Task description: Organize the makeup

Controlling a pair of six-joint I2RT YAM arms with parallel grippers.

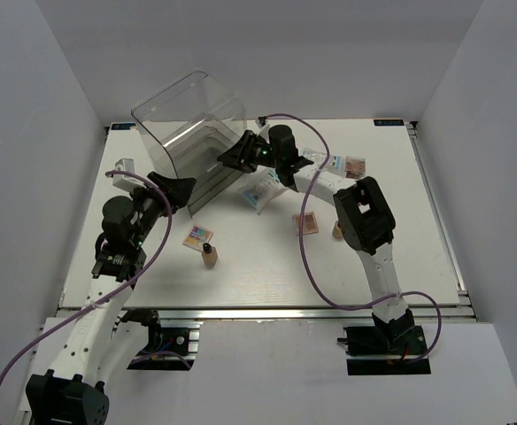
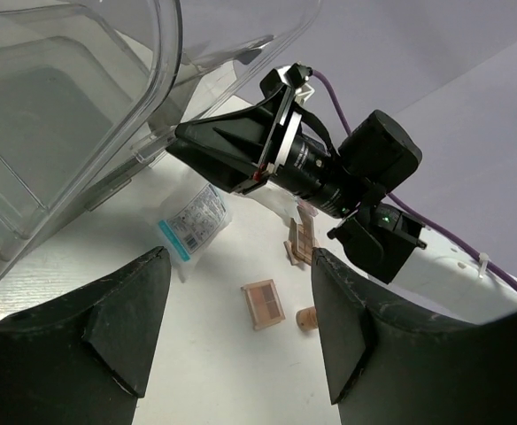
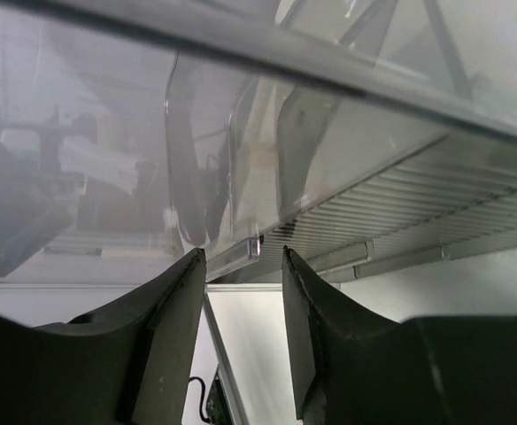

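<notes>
The clear drawer box (image 1: 188,115) sits tipped up at the far left of the table (image 1: 418,257). All the makeup lies outside it, on the tabletop off its near and right sides. The right gripper (image 1: 233,158) is up against the box's right front edge, jaws apart with nothing between them. In the right wrist view its fingertips (image 3: 183,283) reach just to the box's lower rim, and I cannot tell whether they touch it. The left gripper (image 1: 177,188) hovers at the box's near-left corner, jaws spread wide and empty. The relation that counts is this: the nearest packet (image 1: 263,189) lies just beside the box's front, on the near-right of the right gripper and almost under its wrist, so that arm looks better placed to take it. The packet's long axis appears to run slantwise, roughly parallel to the box's front edge, so a grasp would probably want the jaws turned across it. A square palette (image 1: 197,235) and a tan bottle (image 1: 209,257) lie on the near side of the box, closer to the left gripper than to the right. A second packet (image 1: 327,162) with another palette (image 1: 356,166) touching or just beside it lies well to the right of the box. One more palette (image 1: 307,223) and bottle (image 1: 338,231) lie to the box's near right, by the right arm's forearm.
</notes>
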